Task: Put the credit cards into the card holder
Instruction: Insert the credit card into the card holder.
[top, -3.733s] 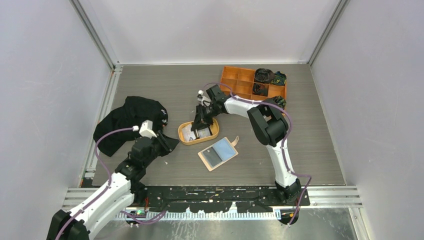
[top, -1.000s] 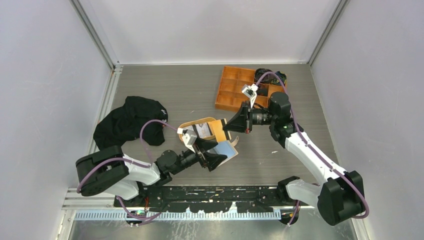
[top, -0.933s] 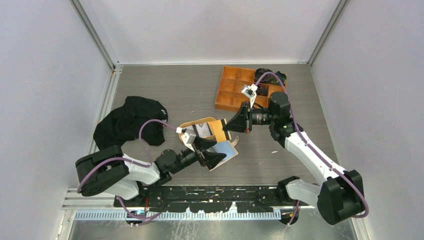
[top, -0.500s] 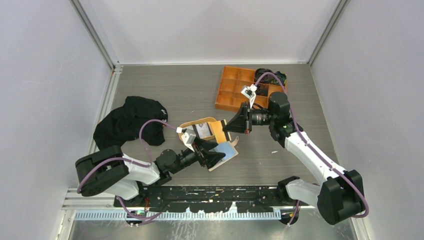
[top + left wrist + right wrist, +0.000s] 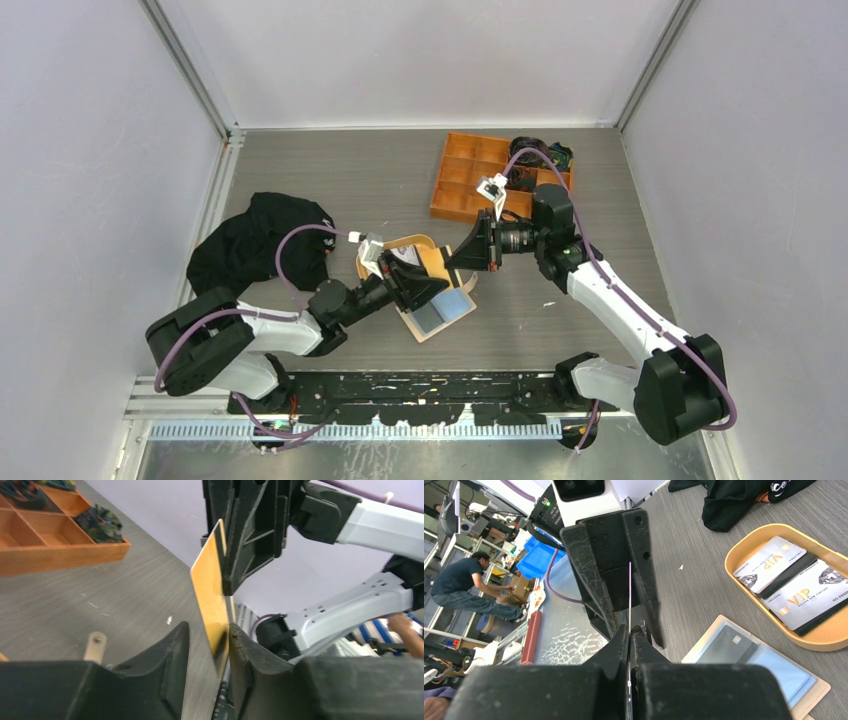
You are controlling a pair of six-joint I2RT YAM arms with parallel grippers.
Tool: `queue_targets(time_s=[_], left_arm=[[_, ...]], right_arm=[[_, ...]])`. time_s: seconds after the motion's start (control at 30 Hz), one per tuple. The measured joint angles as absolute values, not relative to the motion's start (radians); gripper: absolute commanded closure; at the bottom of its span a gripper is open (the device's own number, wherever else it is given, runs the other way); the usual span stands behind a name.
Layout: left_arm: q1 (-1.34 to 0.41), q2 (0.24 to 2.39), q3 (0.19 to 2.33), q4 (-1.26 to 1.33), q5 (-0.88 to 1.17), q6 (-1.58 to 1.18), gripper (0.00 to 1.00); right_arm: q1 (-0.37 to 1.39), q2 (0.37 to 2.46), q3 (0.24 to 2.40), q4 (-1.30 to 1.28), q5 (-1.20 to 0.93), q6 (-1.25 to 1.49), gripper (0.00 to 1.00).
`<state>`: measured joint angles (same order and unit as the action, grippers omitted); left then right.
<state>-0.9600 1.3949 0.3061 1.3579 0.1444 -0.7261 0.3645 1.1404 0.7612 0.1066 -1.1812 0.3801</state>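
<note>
Lab: alu-frame cell (image 5: 195, 78), worker (image 5: 461, 582), blue bins (image 5: 536, 557).

1. Table (image 5: 340, 190): grey wood-grain top, under the left gripper (image 5: 425, 280) and the right gripper (image 5: 450, 258).
2. Oval tray (image 5: 751, 537): tan, raised rim, lying just left of the point where the two grippers meet.
3. Compartment box (image 5: 470, 178): orange, on the far side of the right gripper, well apart from it. Dark bundles (image 5: 530, 152) fill its right-end compartments.
4. Black garment (image 5: 255, 240): crumpled, left of the left gripper, apart from it.
</note>
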Motion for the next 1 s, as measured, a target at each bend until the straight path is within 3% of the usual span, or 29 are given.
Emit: queue_targets(time_s=[0.07,0.1,0.2,0.27,0.33,0.43,0.73,0.83,0.97,1.0], left_arm=[[-0.957,1.399,0.318,1.358,0.165,-0.741,0.99],[-0.954,1.401,0.322,1.359,0.176,-0.748,1.00],[-0.939,1.405,0.323,1.362,0.210,-0.759,1.00],[-0.926,1.413,0.323,1.366,0.233,-0.760,1.00],[-0.914,1.421,0.320,1.366,0.253,-0.760,1.00],[-0.898,1.431,0.306,1.366,0.293,-0.760,1.00],[-0.887,1.483,0.315,1.365,0.400,-0.779,1.00],[-0.885,1.502,0.328,1.365,0.424,-0.783,1.00],[-0.881,1.508,0.332,1.365,0.440,-0.786,1.00],[-0.880,1.508,0.332,1.366,0.446,-0.787,1.00]], right_arm=[[0.365,1.146,0.765,0.095,-1.183,0.369,0.98],[0.365,1.150,0.767,0.088,-1.183,0.363,0.92],[0.366,1.155,0.780,0.054,-1.187,0.331,0.53],[0.367,1.155,0.805,-0.014,-1.187,0.290,0.37],[0.368,1.155,0.857,-0.127,-1.182,0.209,0.30],[0.368,1.155,0.926,-0.250,-1.177,0.099,0.29],[0.381,1.241,1.008,-0.491,-1.147,-0.073,0.43],[0.396,1.270,1.017,-0.552,-1.120,-0.120,0.60],[0.412,1.277,1.026,-0.600,-1.096,-0.163,0.95],[0.413,1.277,1.030,-0.608,-1.092,-0.172,0.99]])
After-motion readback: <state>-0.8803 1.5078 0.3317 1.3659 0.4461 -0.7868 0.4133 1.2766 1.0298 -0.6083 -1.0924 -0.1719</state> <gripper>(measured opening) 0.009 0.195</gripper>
